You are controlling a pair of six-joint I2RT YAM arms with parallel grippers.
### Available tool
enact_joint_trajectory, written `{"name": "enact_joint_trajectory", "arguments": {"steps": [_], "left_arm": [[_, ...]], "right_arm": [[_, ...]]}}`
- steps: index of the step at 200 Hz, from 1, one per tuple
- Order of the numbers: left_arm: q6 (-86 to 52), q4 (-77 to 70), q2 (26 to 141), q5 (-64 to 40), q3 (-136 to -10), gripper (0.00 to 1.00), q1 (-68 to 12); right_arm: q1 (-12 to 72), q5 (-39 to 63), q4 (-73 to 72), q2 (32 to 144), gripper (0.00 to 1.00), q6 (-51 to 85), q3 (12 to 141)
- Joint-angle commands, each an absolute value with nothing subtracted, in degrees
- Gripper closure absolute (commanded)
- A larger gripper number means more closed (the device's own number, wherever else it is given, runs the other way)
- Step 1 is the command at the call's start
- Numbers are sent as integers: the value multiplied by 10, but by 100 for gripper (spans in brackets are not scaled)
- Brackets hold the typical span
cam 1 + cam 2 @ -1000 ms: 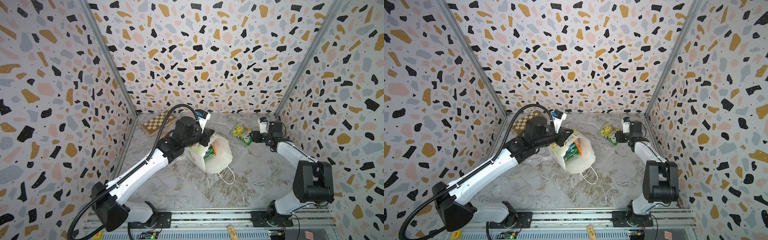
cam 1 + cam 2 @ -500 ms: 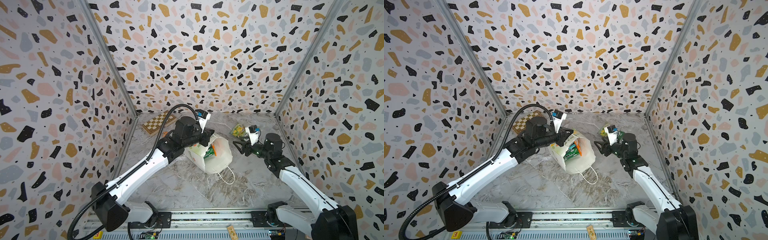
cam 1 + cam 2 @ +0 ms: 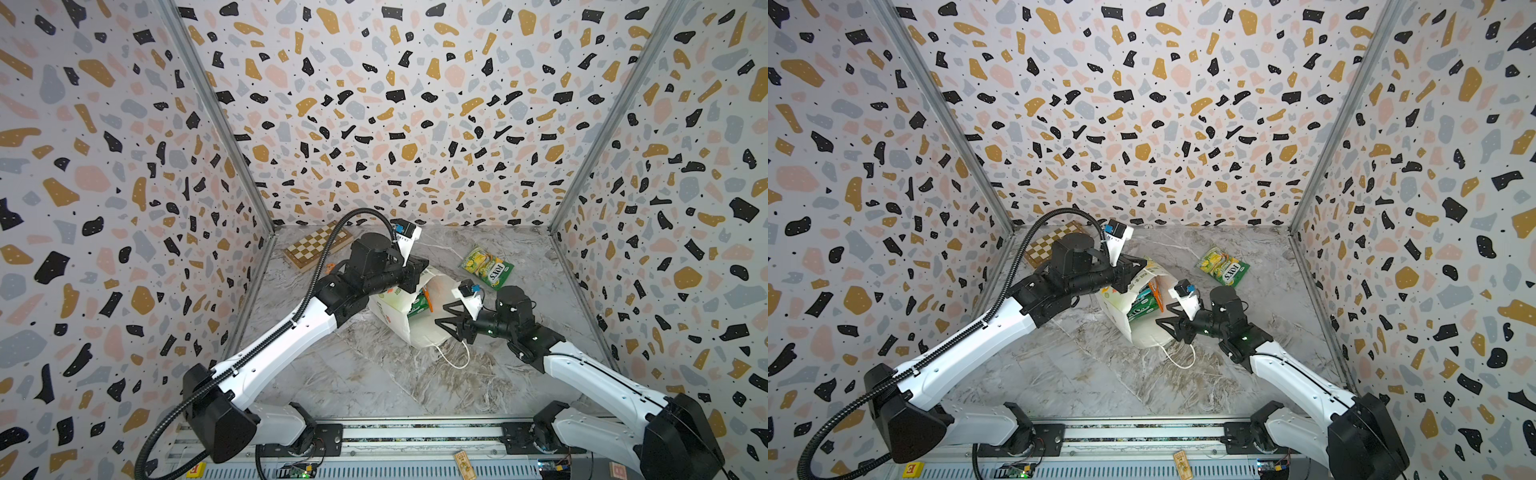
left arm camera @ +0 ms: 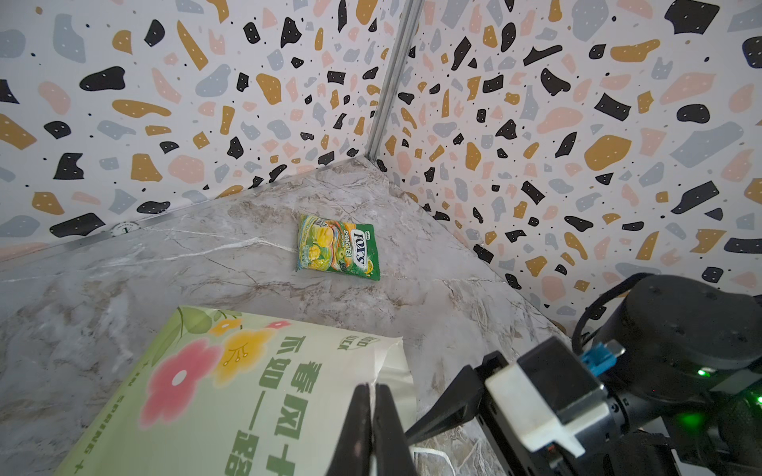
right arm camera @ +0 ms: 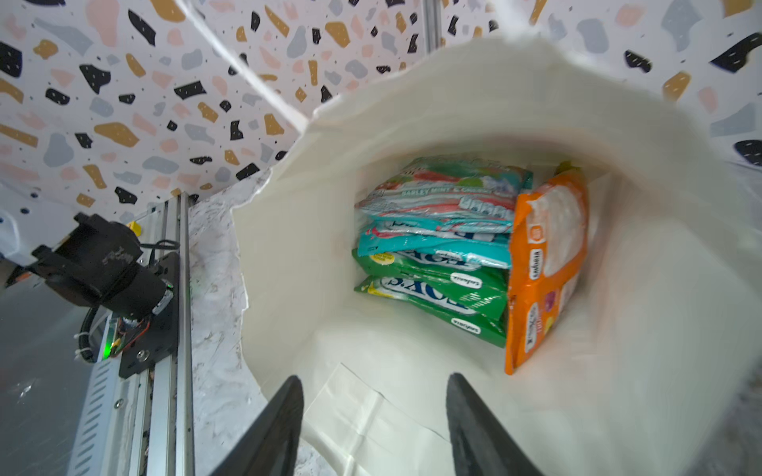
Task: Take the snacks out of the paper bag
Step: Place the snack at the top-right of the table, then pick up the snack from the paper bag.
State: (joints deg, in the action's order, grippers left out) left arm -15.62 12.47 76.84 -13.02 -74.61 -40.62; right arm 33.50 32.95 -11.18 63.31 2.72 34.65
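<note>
Snacks, teal, green and orange FOX'S packets, are lying stacked inside the white paper bag, which is leaning mid-way across the grey marble-patterned tabletop. One green-yellow packet is lying out on the marble, toward the back right corner. Left gripper is pinching the bag's rim, jaws together. The right gripper is hovering part-spread and empty at the bag's mouth. Terrazzo-print walls are enclosing three sides.
</note>
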Motion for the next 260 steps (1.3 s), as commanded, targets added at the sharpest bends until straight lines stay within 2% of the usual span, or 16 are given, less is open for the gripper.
{"name": "enact_joint_trajectory", "arguments": {"steps": [1, 77, 149, 238, 260], "left_arm": [[-150, 96, 756, -134, -754, 100, -409], [-150, 98, 756, -135, -755, 100, -409], [-150, 99, 754, -137, -755, 100, -408], [-150, 100, 753, -138, -754, 100, -409], [-150, 100, 753, -139, -755, 100, -409]], "right_arm": [[354, 292, -123, 653, 43, 12, 349], [400, 106, -115, 771, 48, 13, 407], [431, -48, -127, 833, 50, 30, 459], [433, -88, -157, 880, 65, 45, 475], [434, -101, -155, 888, 66, 44, 478]]}}
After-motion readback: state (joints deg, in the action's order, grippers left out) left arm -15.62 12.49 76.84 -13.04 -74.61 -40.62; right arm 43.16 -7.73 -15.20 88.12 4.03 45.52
